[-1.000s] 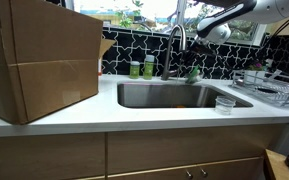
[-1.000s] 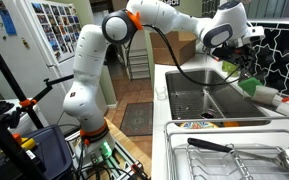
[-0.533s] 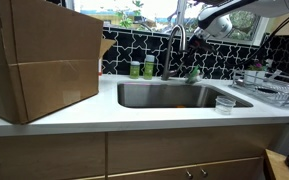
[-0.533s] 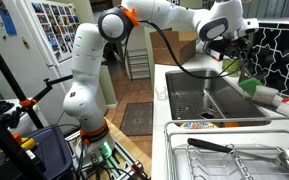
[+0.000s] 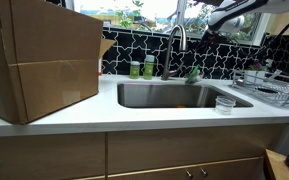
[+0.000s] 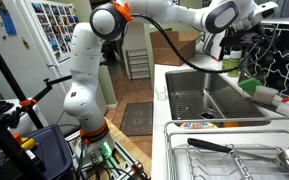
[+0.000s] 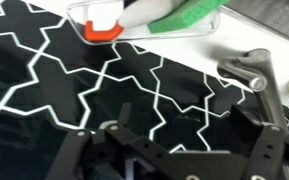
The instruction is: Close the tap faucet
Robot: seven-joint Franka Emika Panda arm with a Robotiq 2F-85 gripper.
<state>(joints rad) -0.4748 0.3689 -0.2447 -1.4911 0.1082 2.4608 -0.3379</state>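
Observation:
The tap faucet (image 5: 177, 44) is a tall brushed-steel gooseneck behind the sink (image 5: 174, 96), its spout arching down over the basin. No water shows under the spout. My gripper (image 5: 207, 22) hangs in the air beside the faucet's spout, apart from it, and it also shows in an exterior view (image 6: 233, 42) over the counter's far end. In the wrist view the gripper (image 7: 184, 118) is open with only black tiled wall between its fingers. The steel tap faucet lever (image 7: 248, 71) lies beyond the fingertips, untouched.
Two small green soap bottles (image 5: 141, 69) stand beside the faucet. A large cardboard box (image 5: 39, 62) fills one end of the counter. A dish rack (image 5: 272, 90) and a small clear cup (image 5: 224, 104) sit at the other end. A sponge tray (image 7: 149, 17) lies by the wall.
The gripper has opened from shut and has risen up and away from the faucet's lever. The faucet and everything on the counter stay where they were.

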